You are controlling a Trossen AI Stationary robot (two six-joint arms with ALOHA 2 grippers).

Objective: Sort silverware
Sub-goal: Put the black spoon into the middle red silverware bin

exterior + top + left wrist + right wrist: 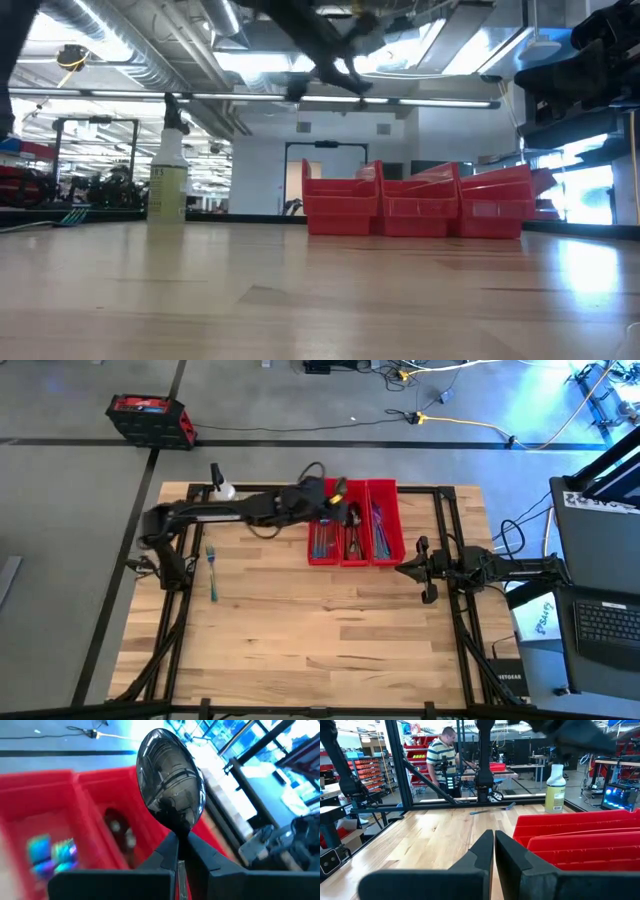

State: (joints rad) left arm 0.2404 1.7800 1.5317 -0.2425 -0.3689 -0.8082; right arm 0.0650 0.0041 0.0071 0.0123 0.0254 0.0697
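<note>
Wooden table (300, 630) is seen w/ 3 red bins (355, 522) side by side at its far edge. Iridescent silverware (322, 538) is held in the bin nearest the spray bottle (220, 486), dark spoons (353, 530) in the middle bin, more iridescent pieces in the 3rd. Left gripper (183, 851) is clenched on 1 dark spoon (171, 779) above the bins. Right gripper (494, 851) is closed, nothing held, just beside the bins. 1 fork (212, 570) is left on the table, well apart from the bins.
</note>
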